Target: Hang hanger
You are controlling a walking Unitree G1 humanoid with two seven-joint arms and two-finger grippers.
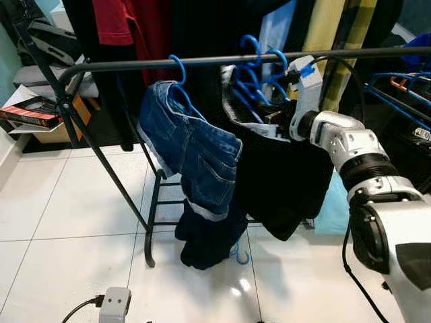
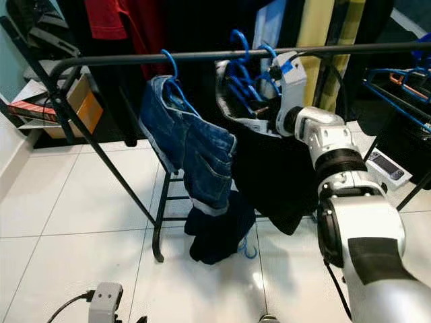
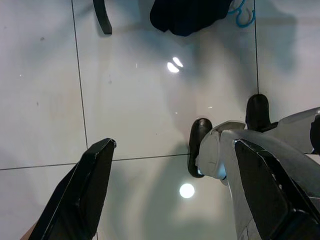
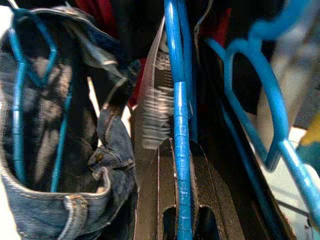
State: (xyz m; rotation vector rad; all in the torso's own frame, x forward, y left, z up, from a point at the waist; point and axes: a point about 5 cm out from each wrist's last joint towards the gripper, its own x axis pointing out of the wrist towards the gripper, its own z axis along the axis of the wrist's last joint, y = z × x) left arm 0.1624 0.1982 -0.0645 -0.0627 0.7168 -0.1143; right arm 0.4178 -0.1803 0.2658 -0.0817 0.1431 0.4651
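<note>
A black rail (image 1: 202, 62) runs across the rack. On it hangs a blue hanger (image 1: 178, 74) carrying denim jeans (image 1: 195, 155). To its right, blue hangers (image 1: 259, 67) are bunched at the rail above a black garment (image 1: 283, 182). My right arm is raised there, and the right gripper (image 4: 180, 150) is shut on the bar of a blue hanger (image 4: 178, 100). Which hook on the rail belongs to that hanger I cannot tell. My left gripper (image 3: 175, 145) hangs low over the floor, open, with nothing between its fingers.
A dark garment (image 1: 209, 239) and a blue hanger (image 1: 240, 256) lie on the tiles under the rack. A white device with a cable (image 1: 114, 303) is mounted on my left gripper. Books (image 1: 30, 111) lie at the left, and a second rack (image 1: 397, 87) stands at the right.
</note>
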